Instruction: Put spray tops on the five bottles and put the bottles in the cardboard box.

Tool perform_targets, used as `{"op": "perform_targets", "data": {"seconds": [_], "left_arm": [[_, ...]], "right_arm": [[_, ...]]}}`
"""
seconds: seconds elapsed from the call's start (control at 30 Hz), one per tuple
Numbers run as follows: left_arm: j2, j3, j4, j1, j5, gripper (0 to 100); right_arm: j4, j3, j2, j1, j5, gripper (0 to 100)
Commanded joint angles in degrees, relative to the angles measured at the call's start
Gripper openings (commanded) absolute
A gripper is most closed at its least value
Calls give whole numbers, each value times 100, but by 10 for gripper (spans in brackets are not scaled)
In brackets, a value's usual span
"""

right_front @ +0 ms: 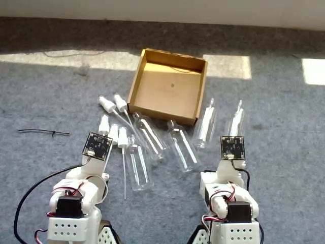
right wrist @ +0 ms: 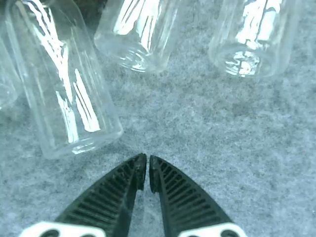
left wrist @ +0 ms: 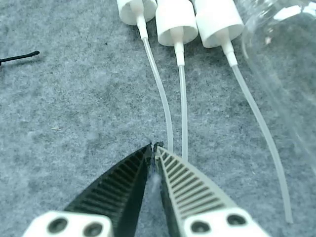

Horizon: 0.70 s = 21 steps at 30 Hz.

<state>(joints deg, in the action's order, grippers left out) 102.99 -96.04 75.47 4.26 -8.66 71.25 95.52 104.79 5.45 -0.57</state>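
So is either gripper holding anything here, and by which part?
Nothing is held. The left gripper is shut and empty near the spray tops; the right gripper is shut and empty near the bottles.

under me lies a grey, nubby carpet (right_front: 284,152). ahead, bright patches of sunlight (right_front: 61,58) cross it in a band, and beyond them a pale strip (right_front: 203,10) runs along the far edge. a thin black tie (right_front: 43,132) lies off to my left.

left arm (right_front: 76,195): wrist angled down, jaws closed | right arm (right_front: 228,195): wrist angled down, jaws closed
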Motion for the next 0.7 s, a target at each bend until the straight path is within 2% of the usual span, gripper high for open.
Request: {"op": "perform_targets", "data": {"seconds": [0.0,0.4,0.53,0.67], "left_arm": [[4,-110,26,-119,-18,28],[4,-110,26,-127,-26,28],[4,-110,26,-127,-26,28],[4,-110,26,-127,-26,28]], "right_arm": [[31,620,40,-66,53,5],[-31,637,48,-22,53,6],[-752,629,48,-84,53,6],[-1358,593,48,-470,53,7]]}}
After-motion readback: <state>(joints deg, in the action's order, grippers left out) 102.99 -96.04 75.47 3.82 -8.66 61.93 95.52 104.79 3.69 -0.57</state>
